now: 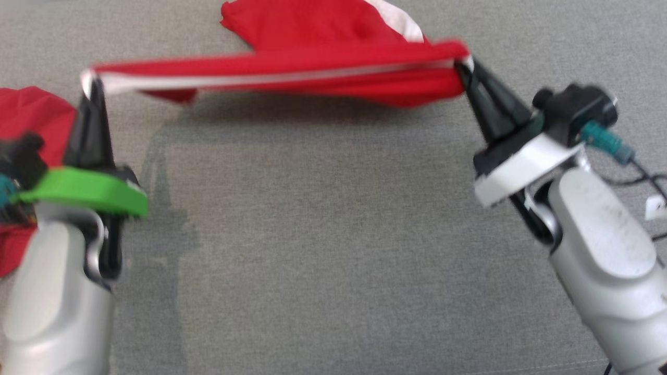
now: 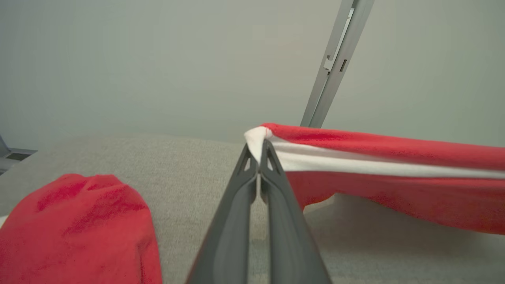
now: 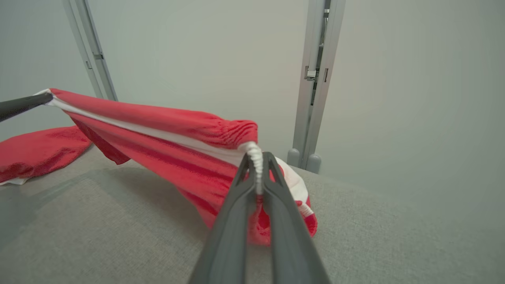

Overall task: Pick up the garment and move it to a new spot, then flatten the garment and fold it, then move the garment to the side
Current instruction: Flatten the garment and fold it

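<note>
Head view: grey tabletop spreads under everything. Red garment w/ white trim is pulled taut btwn both hands, lifted off the surface, its far part drooping toward top centre. Second red cloth lies bunched at far left, behind L arm. L hand pinched tight on garment's white-edged left end; R hand clamped on its right end, fingers nearly together w/ fabric btwn them.

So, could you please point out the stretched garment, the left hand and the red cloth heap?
stretched garment (image 1: 292, 65), head view, red middle span.
left hand (image 2: 260, 152), left wrist view, between fingertips.
red cloth heap (image 2: 79, 221), left wrist view, crumpled top.
</note>
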Robot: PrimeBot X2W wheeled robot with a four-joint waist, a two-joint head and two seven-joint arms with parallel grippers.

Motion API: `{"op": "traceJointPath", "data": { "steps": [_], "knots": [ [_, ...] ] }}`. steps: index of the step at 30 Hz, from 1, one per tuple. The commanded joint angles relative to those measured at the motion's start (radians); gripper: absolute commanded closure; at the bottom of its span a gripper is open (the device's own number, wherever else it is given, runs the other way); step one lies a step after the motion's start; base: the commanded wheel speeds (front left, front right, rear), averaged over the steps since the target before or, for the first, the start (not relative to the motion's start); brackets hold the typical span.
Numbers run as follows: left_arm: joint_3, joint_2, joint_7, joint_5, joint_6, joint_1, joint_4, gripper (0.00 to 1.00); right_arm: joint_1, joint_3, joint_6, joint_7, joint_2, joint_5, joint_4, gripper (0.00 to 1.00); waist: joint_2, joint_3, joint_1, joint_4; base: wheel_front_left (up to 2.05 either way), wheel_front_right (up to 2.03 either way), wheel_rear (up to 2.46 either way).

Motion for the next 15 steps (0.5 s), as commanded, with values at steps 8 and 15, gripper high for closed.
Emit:
{"op": "traceJointPath", "data": {
  "steps": [8, 15],
  "knots": [
    [0.131, -0.126, -0.001, 0.068, 0.004, 0.36, -0.014, 1.0, 0.33, 0.077, -0.005, -0.005, -0.042, 0.059, -0.043, 1.0, 0.0, -0.153, -0.0001, 0.021, 0.0, 0.0, 0.0],
    [0.152, -0.187, -0.001, 0.122, 0.004, 0.536, -0.033, 1.0, 0.554, 0.087, -0.004, -0.005, -0.02, 0.081, -0.08, 1.0, 0.0, -0.253, -0.0001, 0.032, 0.0, 0.0, 0.0]
  ]
}}
